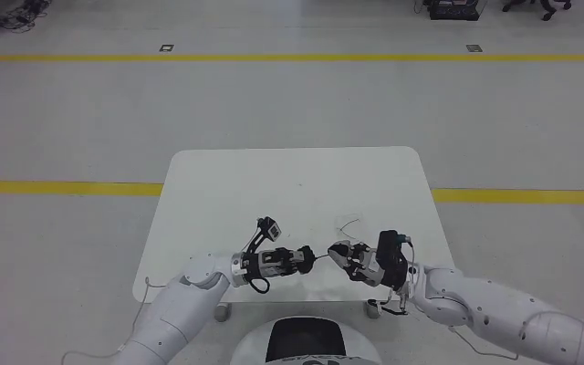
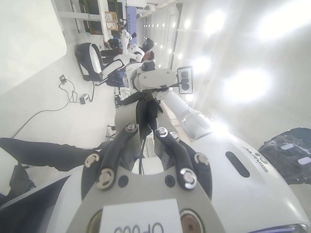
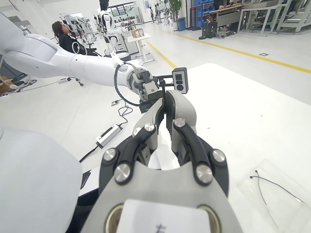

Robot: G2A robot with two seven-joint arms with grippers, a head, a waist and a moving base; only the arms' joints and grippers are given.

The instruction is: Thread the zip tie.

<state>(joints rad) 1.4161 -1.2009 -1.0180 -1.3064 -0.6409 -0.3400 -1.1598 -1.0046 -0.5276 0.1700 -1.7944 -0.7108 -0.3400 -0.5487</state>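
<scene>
Both arms are raised over the front part of the white bench (image 1: 274,182), their wrists turned so that the two grippers face each other tip to tip. The right gripper (image 3: 165,112) has its fingers drawn almost together, with only a narrow gap between the ribbed pads, and it pinches the black zip tie (image 3: 164,93), which runs level out of the grip as a thin strip. Straight across from it, the left gripper (image 1: 308,258) is closed just as far on the same strip. Its own wrist view shows the fingers close together with a slim black line running down between them. From above, the zip tie shows as a short dark line bridging the small space between the two grippers, held clear of the bench top. A clear plastic bag (image 1: 349,222) lies flat on the bench just behind the right gripper. On it rest two spare ties (image 3: 262,190), thin black strands each with a small head at one end, well apart from the one being held.
</scene>
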